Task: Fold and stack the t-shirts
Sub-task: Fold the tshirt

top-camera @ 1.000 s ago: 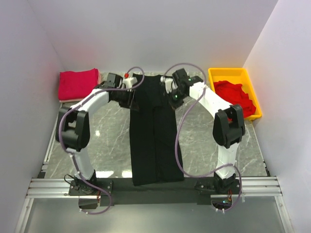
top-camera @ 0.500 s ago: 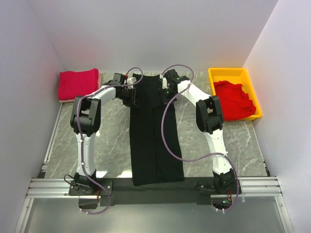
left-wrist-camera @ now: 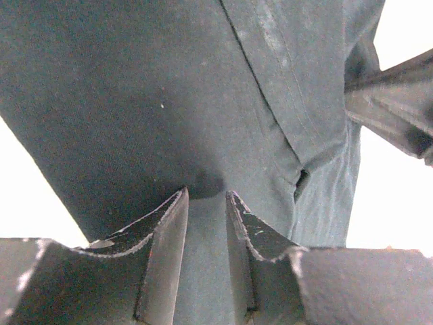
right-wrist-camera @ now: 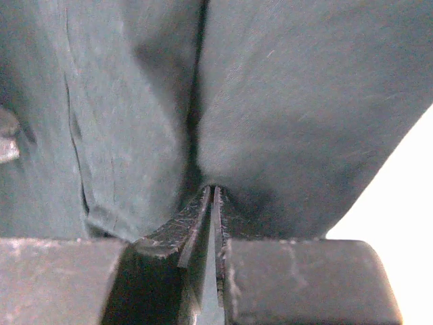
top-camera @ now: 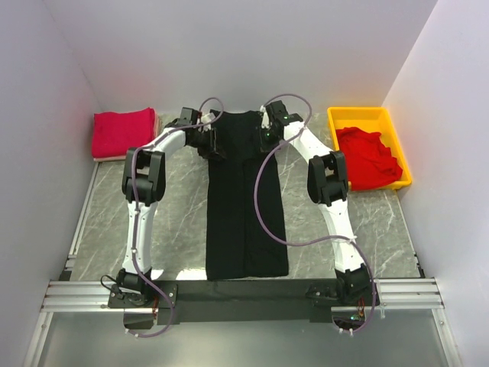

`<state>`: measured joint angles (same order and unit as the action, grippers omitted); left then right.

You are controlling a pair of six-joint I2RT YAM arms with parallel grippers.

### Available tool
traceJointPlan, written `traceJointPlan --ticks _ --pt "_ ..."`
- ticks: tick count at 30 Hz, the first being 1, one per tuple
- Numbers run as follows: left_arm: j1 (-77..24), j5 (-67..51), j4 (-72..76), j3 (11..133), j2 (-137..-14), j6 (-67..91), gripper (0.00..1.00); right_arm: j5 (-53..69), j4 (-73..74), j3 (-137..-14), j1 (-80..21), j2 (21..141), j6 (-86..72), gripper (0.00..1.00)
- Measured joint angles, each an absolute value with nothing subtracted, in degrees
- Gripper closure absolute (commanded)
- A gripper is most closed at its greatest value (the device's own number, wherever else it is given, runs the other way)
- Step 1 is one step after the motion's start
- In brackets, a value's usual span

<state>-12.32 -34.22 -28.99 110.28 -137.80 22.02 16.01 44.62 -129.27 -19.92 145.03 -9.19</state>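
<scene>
black t-shirt (top-camera: pixel 244 206): laid lengthwise on the tabletop (top-camera: pixel 176 222), sides folded inward; cross-folds apparently outstanding.
folded red t-shirt (top-camera: pixel 122 134): placed far left.
crumpled red t-shirt (top-camera: pixel 370 157): left in yellow tray (top-camera: pixel 359 115).
left tool (left-wrist-camera: pixel 205 196): open at the black cloth's far end; right tool (right-wrist-camera: pixel 211 189): clamped on the black cloth's far end.

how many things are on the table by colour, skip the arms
black t-shirt: 1
red cloth piles: 2, a folded pile at far left and a crumpled pile in the tray; how many shirts each holds cannot be told
yellow tray: 1
total: 4
</scene>
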Motion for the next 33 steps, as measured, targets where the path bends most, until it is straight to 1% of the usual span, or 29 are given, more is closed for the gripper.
traceJointPlan --ticks 1,6,8,9,10,12,13,14,17,19,21,22,23,24,26,28,30,32,33 --pt "-12.12 -34.61 -28.60 110.80 -138.23 22.20 0.62 15.73 44.40 -130.63 -19.64 145.77 -9.32 0.82" --pt "-11.38 -35.14 -26.76 110.87 -138.30 21.93 0.56 15.40 41.82 -133.60 -18.57 147.63 -9.39 0.74" --pt "-10.83 -35.64 -25.10 110.72 -138.17 21.26 0.52 15.05 40.93 -134.45 -18.41 148.05 -8.64 0.59" --pt "-10.70 -35.77 -24.69 110.59 -138.06 20.93 0.51 15.05 40.66 -134.61 -18.37 148.05 -7.86 0.59" --pt "-10.35 -35.97 -23.09 109.27 -137.21 20.03 0.47 15.70 40.36 -134.65 -18.33 147.92 -6.46 0.49" --pt "-9.69 -36.21 -21.23 105.84 -134.39 18.35 0.42 17.12 39.66 -133.71 -18.35 146.80 -4.47 0.39" --pt "-9.39 -36.23 -20.14 103.20 -132.16 17.17 0.40 18.20 39.42 -131.83 -18.37 145.23 -2.72 0.30" --pt "-9.04 -36.23 -19.64 100.29 -129.08 15.79 0.38 19.00 39.20 -129.54 -18.39 143.22 -1.37 0.27" --pt "-8.12 -36.34 -18.22 90.74 -116.40 9.69 0.39 21.47 38.83 -117.89 -18.63 131.17 4.14 0.27" --pt "-7.92 -36.99 -17.19 85.38 -106.96 4.93 0.39 22.52 37.60 -108.44 -18.90 119.59 7.73 0.27" --pt "-7.81 -38.24 -16.71 78.59 -95.15 -0.95 0.39 23.35 34.50 -96.73 -19.44 105.32 11.66 0.27" --pt "-7.79 -38.94 -16.47 74.91 -89.56 -4.36 0.40 23.62 32.42 -88.20 -19.88 95.26 15.00 0.27" --pt "-7.73 -39.83 -17.26 71.53 -84.49 -7.29 0.40 23.53 32.38 -85.12 -20.49 90.94 16.38 0.27" --pt "-7.75 -40.95 -17.47 66.94 -78.00 -11.49 0.40 23.22 29.30 -78.35 -21.69 82.87 18.94 0.27" --pt "-7.75 -42.85 -20.64 60.23 -69.45 -18.22 0.39 22.55 27.68 -67.68 -24.40 70.89 23.73 0.27" --pt "-7.90 -44.91 -24.67 53.76 -62.30 -25.54 0.36 22.50 26.02 -56.36 -28.42 58.78 28.80 0.28" --pt "-8.19 -46.15 -29.06 47.42 -56.66 -31.73 0.34 22.04 26.24 -46.74 -32.73 50.43 33.04 0.30" --pt "-8.84 -46.30 -31.64 40.88 -51.18 -36.16 0.33 21.28 28.10 -39.57 -37.36 45.91 35.57 0.32" --pt "-9.17 -46.22 -32.36 38.59 -49.21 -37.30 0.33 20.71 28.97 -37.36 -39.53 44.82 35.92 0.35"
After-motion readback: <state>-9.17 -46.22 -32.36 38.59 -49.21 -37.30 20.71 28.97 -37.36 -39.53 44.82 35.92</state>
